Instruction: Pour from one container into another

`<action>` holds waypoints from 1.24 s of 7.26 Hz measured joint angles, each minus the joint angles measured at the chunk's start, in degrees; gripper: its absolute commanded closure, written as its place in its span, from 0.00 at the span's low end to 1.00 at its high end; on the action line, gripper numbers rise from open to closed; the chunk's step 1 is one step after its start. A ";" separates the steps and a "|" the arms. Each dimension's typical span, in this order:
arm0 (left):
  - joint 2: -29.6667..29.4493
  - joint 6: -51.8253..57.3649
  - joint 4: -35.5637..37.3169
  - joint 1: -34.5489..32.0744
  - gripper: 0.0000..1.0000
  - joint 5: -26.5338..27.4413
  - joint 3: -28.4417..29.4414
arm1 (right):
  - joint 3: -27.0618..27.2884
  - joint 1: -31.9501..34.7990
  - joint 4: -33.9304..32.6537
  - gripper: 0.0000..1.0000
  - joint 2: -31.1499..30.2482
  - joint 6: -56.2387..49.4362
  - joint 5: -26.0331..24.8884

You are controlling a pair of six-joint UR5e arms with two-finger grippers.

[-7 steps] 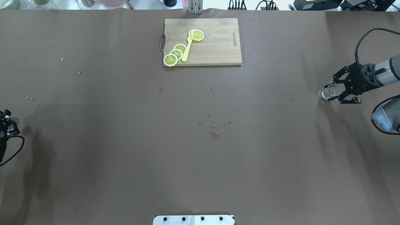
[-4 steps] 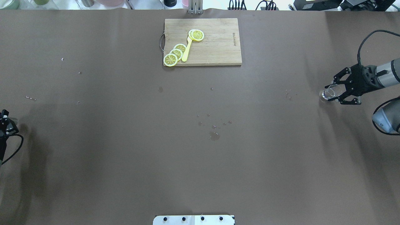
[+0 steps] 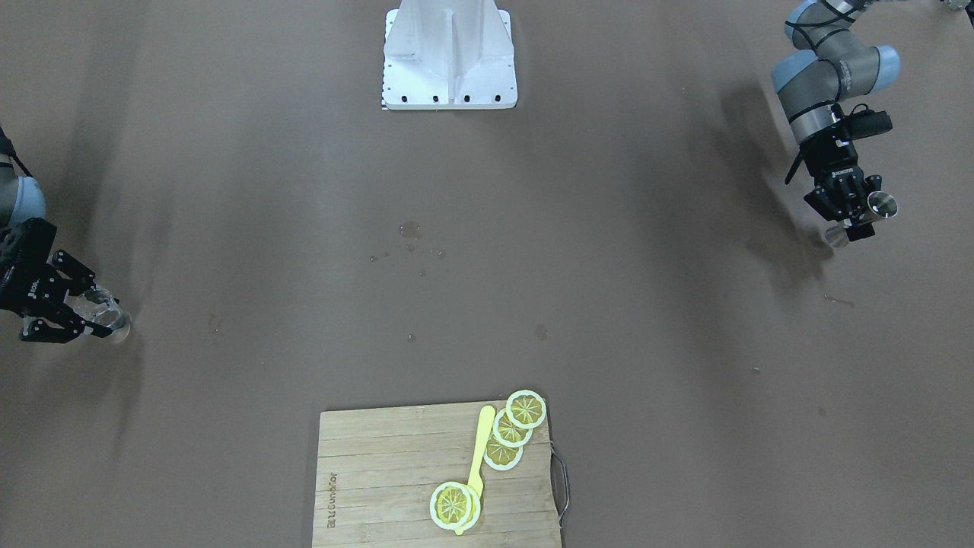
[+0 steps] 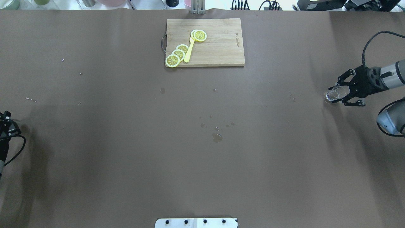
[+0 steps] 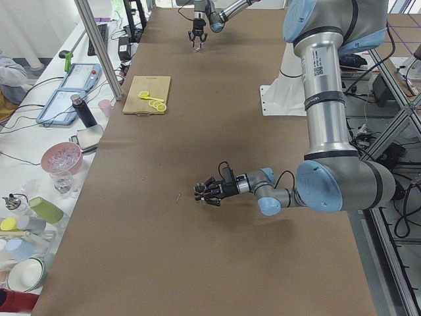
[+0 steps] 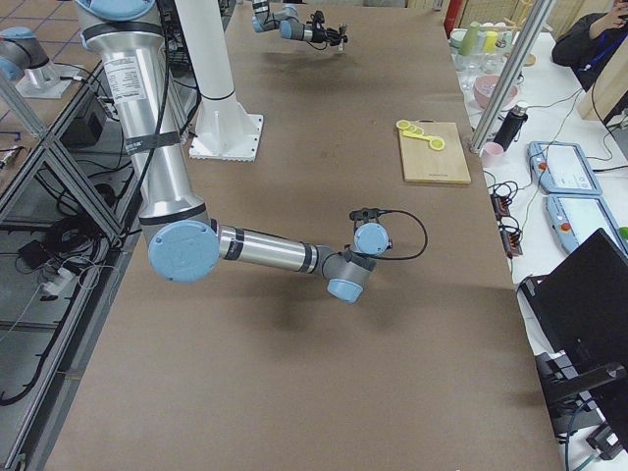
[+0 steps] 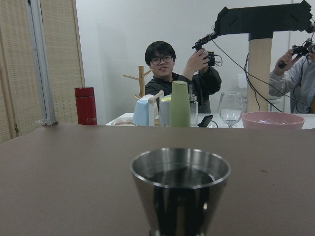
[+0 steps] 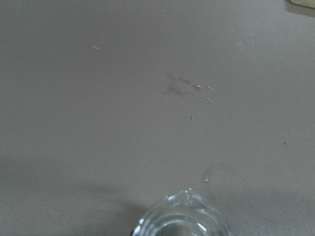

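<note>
The small clear glass (image 4: pixel 331 94) hangs at the table's far right, and my right gripper (image 4: pixel 339 94) is shut on it; the front view shows the glass (image 3: pixel 104 311) at its left edge. The right wrist view catches only the glass rim (image 8: pixel 181 218) above bare table. At the opposite end, my left gripper (image 3: pixel 858 215) is shut on the steel jigger (image 3: pixel 875 209), just above the table. The jigger (image 7: pixel 180 189) stands upright in the left wrist view, its upper cup dark inside. From overhead the left gripper (image 4: pixel 7 124) shows only at the left edge, with the jigger hidden.
A wooden cutting board (image 4: pixel 221 50) with lemon slices (image 4: pixel 177 54) and a yellow utensil lies at the far middle. Wet spots (image 4: pixel 217 137) mark the table's centre. The robot's white base (image 3: pixel 450 55) is at the near edge. Cups and operators are beyond the table's far edge.
The right gripper with the glass has shifted very slightly, its wrist drawing back toward the right edge. The left gripper has moved a little toward the table's middle at the left edge.
</note>
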 measured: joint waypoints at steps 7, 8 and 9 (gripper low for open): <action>-1.35 -3.09 3.37 0.01 0.81 -0.18 -0.17 | -0.63 0.00 0.11 0.00 0.15 2.11 0.70; -1.37 -3.32 3.58 0.01 0.80 -0.24 -0.20 | -0.63 0.00 0.11 0.00 0.22 2.73 0.81; -1.37 -3.39 3.63 0.01 0.72 -0.29 -0.26 | -0.62 0.00 0.11 0.00 0.28 2.96 0.87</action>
